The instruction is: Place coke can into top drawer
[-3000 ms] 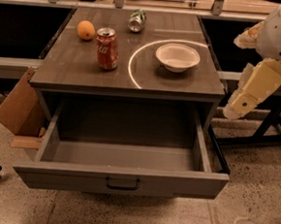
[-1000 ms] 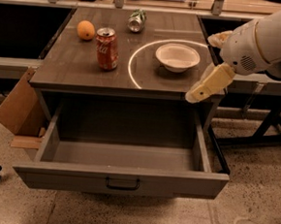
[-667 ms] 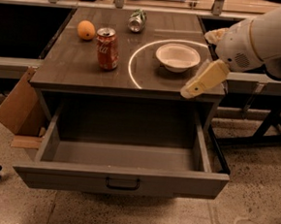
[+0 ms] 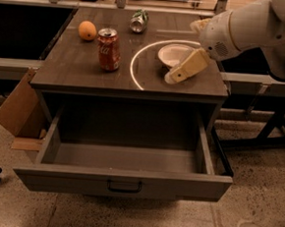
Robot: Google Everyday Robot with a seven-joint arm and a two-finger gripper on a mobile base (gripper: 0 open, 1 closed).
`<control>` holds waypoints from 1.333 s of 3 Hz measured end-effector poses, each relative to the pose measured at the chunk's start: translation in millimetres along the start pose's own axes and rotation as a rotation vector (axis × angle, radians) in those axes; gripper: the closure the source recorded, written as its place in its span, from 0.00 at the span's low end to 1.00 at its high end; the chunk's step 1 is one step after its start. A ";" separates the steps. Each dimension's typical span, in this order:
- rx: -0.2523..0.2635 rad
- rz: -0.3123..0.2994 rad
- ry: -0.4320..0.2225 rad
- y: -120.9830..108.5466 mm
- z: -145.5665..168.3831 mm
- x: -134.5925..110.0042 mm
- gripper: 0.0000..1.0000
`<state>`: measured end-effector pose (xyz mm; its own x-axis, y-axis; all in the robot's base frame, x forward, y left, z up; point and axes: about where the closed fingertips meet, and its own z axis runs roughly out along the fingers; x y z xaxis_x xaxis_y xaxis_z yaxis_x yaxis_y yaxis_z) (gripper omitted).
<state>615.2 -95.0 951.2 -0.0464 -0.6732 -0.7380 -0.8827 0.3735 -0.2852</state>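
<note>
Open top drawer [image 4: 122,182], pulled out beneath dark surface [image 4: 72,68]. Pale end effector [image 4: 177,75] well above surface's right side, higher than white bowl [image 4: 173,52]; apart or together, cannot tell. Upright coke can [image 4: 109,50] left of centre, near orange [image 4: 87,31].

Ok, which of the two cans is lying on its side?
The silver-green can at the back; the coke can stands upright, nearer the front. The claw is higher than the bowl.
</note>
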 end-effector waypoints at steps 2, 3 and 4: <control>-0.025 0.011 -0.050 -4.6 33.6 -19.0 0.00; -0.013 0.015 -0.082 -11.8 49.7 -28.2 0.00; -0.009 0.024 -0.119 -20.8 68.0 -42.6 0.00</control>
<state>667.3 -30.7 946.9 -0.0124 -0.5833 -0.8121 -0.8863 0.3825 -0.2611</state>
